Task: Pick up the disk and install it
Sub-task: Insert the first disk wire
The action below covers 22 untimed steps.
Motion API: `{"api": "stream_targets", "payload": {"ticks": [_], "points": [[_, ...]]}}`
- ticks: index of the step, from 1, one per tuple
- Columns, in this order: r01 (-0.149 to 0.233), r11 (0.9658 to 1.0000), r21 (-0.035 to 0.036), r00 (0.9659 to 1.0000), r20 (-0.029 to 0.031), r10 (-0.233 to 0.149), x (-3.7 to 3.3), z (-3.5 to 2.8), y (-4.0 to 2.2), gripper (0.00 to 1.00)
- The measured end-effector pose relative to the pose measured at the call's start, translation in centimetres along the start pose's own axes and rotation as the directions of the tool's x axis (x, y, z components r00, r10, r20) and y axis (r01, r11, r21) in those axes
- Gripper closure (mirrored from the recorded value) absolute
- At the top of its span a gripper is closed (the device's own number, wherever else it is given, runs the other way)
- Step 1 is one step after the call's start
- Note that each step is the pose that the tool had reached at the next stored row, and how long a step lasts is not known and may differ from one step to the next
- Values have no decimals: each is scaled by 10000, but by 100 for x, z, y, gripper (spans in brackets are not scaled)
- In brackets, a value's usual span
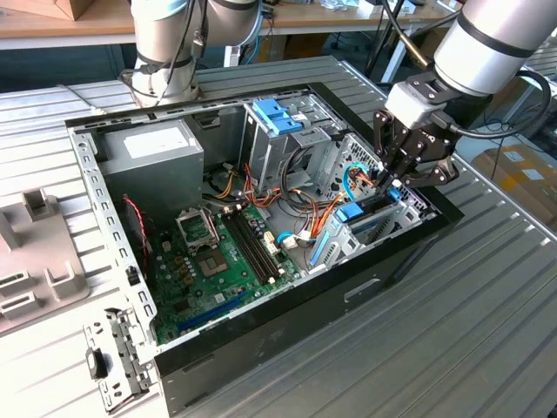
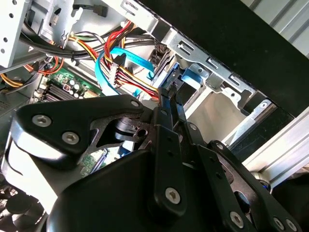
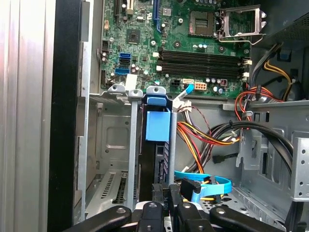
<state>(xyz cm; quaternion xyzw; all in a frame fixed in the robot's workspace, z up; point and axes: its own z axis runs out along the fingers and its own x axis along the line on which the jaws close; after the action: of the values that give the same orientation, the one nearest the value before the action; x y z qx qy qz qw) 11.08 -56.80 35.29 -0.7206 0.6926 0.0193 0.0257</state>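
The disk [image 3: 154, 164] stands on edge in a slot of the grey drive bay [image 3: 108, 140] at the case's corner on the exterior view's right. Its blue plastic rail end [image 3: 158, 124] points toward the motherboard. In the exterior view the disk [image 1: 372, 225] shows as a dark slab with blue trim, low in the bay. My gripper [image 1: 387, 181] reaches down into the case right above it. In both wrist views the gripper [image 2: 170, 99] [image 3: 168, 195] has its fingers close together, shut, with the tips at the disk's near end. Whether they press or just touch it is hidden.
The open computer case [image 1: 261, 344] holds a green motherboard [image 1: 218, 261], a grey power-supply box [image 1: 157, 148], a grey cage with blue clips [image 1: 278, 117] and bundles of coloured cables [image 1: 305, 205]. A blue flat cable [image 3: 207, 186] runs beside the fingers. A loose metal bracket [image 1: 113, 357] lies outside the case.
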Motion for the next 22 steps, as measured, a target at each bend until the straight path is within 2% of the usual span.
{"api": "stream_targets", "payload": {"ticks": [22], "points": [[-14, 10000, 0, 10000, -2, 14, 8, 83, 14, 83]]}}
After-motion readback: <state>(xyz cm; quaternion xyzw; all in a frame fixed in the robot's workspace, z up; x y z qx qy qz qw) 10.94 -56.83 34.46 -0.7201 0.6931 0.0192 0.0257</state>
